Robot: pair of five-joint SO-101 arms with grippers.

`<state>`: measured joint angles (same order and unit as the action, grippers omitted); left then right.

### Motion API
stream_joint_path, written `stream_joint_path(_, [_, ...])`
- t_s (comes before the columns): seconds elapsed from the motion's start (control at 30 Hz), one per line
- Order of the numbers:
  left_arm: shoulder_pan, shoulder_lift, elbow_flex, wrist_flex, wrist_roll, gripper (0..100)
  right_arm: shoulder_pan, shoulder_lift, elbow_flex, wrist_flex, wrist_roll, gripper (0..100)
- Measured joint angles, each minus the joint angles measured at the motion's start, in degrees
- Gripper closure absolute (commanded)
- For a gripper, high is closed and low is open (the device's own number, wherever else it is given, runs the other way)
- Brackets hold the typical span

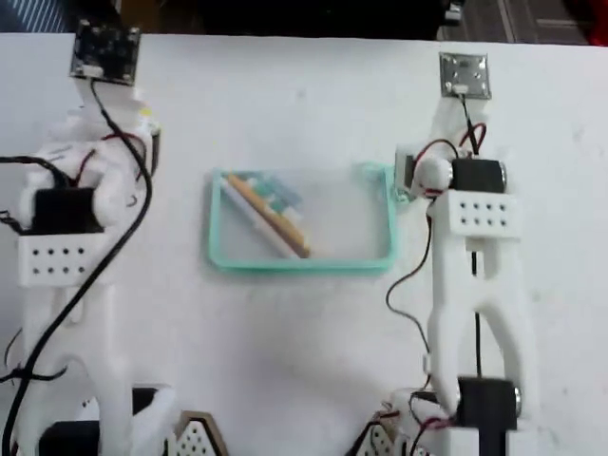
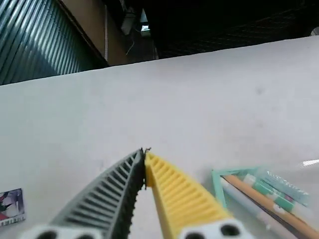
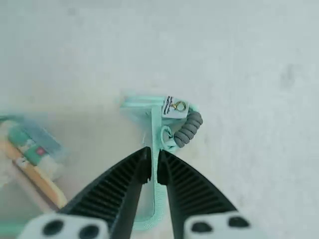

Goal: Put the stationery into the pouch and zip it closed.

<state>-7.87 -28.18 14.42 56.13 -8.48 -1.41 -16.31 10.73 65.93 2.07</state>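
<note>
Centrally, on the white desk (image 1: 285,95), lies the clear pouch (image 1: 351,223) with its mint-green edging, flat and set between the two arms. The left arm (image 1: 66,237) stands well apart from the pouch, off the end where the stationery sits, and its left claw (image 2: 144,157) hangs over bare desk with the grey and yellow jaws pressed together on nothing. The right arm (image 1: 475,247) stands at the pouch's opposite end, and its right claw (image 3: 153,167) is pinched narrow on the mint edge strip at that end's far corner. Inside the pouch the stationery lies slantwise: a wooden pencil (image 1: 275,217), a white pen (image 1: 255,224) and a green-marked piece (image 1: 277,195). Just beyond the right claw's tips, at the pouch corner, sits the grey zipper pull (image 3: 188,130).
</note>
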Motion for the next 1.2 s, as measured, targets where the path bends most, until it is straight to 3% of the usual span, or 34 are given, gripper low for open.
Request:
stream_joint_path(0.37, [-1.3, -0.1, -23.0, 28.0, -0.4, 98, -4.7, -11.7, -27.8, 28.0, 2.2, 98.1])
stream_joint_path(0.57, [0.9, -3.0, -32.7, 38.8, -0.4, 98, -6.9, -15.1, -33.0, 31.5, 2.5, 98.2])
stream_joint_path(0.9, [2.4, -24.1, -33.8, 42.4, -0.4, 98, -7.3, -31.2, -32.7, 31.6, 2.5, 98.3])
stream_joint_path(1.2, [2.5, -42.9, -29.4, 42.4, -0.4, 98, -7.2, -53.5, -19.8, 31.6, 2.5, 98.3])
